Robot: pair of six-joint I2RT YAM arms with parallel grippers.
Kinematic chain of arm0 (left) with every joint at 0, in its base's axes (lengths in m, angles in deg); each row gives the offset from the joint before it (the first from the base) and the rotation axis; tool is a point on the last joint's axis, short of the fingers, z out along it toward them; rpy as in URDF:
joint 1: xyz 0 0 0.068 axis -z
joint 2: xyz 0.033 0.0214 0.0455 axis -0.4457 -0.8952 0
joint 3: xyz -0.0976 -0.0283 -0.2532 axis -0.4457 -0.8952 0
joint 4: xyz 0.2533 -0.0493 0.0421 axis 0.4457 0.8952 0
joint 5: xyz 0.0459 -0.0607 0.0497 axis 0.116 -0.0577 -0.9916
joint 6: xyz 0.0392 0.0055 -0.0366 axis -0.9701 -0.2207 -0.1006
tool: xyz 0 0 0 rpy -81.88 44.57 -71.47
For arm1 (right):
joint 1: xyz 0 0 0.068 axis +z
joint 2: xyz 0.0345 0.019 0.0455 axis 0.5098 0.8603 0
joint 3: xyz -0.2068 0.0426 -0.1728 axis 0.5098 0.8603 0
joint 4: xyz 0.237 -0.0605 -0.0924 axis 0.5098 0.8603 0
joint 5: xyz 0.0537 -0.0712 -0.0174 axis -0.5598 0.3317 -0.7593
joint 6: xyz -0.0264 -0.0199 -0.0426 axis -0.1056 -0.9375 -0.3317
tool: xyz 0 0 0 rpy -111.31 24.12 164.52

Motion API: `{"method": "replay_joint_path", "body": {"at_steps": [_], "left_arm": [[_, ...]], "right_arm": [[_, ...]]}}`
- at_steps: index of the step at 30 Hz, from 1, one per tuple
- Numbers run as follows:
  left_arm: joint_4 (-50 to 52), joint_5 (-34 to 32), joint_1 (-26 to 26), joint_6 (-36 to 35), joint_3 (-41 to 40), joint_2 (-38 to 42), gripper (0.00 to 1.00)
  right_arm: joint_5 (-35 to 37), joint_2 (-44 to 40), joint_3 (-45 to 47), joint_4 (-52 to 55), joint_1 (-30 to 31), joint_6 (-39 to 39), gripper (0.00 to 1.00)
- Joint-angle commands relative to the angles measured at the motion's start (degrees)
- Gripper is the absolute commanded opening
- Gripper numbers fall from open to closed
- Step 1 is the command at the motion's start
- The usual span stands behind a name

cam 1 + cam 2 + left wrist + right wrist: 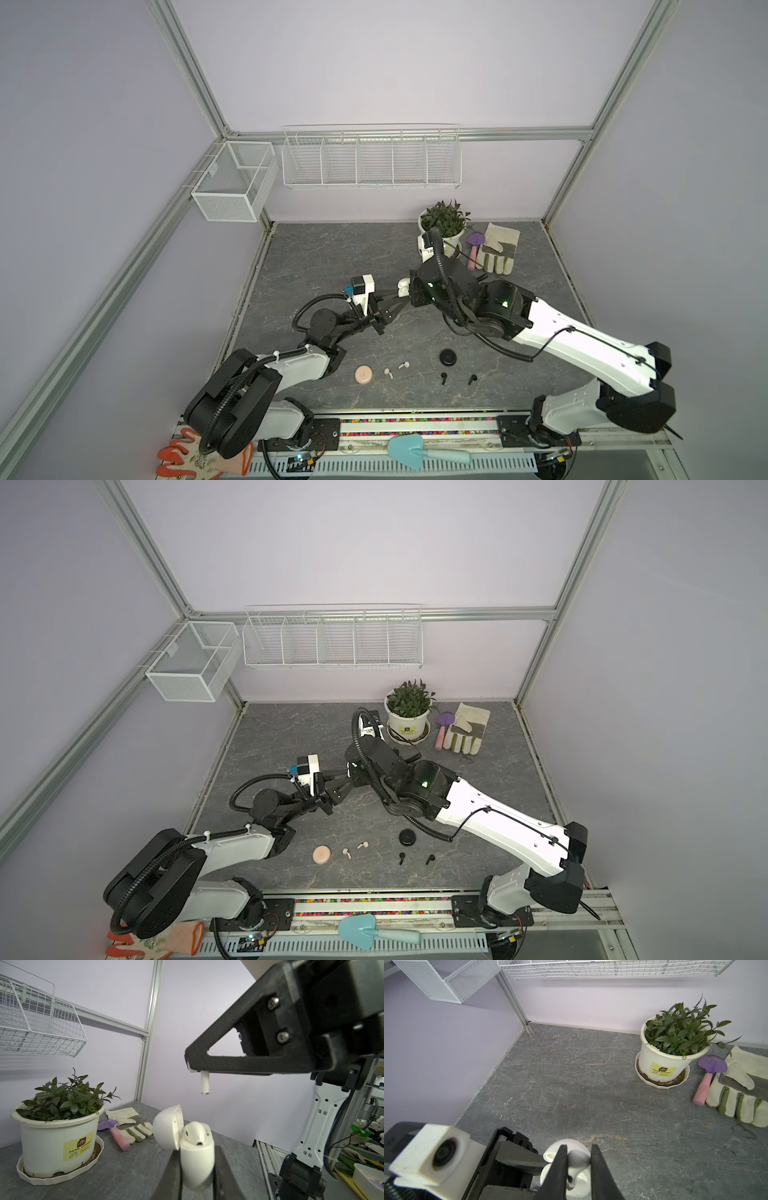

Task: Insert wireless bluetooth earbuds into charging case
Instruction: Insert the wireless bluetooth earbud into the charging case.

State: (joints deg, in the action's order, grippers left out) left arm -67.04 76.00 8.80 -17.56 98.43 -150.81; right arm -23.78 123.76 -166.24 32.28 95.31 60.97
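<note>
My left gripper (197, 1167) is shut on a white charging case (196, 1159), held upright above the table with its lid (166, 1128) open. One white earbud (195, 1132) sits in the case. My right gripper (579, 1159) is shut on a second white earbud (204, 1082), stem pointing down, a little above the case opening and apart from it. In a top view the case (402, 286) shows where the two grippers meet. Two pale pink earbuds (388, 372) and two black earbuds (443, 377) lie loose near the front.
A pink puck (364, 374) and a black puck (448, 357) lie beside the loose earbuds. A potted plant (442, 232), purple trowel (473, 247) and work glove (498, 249) stand at the back right. Wire baskets (370, 158) hang on the wall. A blue trowel (419, 453) lies on the front rail.
</note>
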Motion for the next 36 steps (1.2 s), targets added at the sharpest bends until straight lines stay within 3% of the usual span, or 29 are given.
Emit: {"method": "replay_joint_path", "body": {"at_steps": [1, 36], "left_arm": [[-2.47, 0.40, 0.15, -0.89, 0.45, 0.77, 0.00], [-2.49, 0.39, 0.15, -1.23, -0.15, 1.68, 0.00]], "right_arm": [[0.38, -0.71, 1.92, -1.00, 0.48, 2.03, 0.21], [-2.13, -0.23, 5.87, -3.94, 0.46, 6.73, 0.21]]}}
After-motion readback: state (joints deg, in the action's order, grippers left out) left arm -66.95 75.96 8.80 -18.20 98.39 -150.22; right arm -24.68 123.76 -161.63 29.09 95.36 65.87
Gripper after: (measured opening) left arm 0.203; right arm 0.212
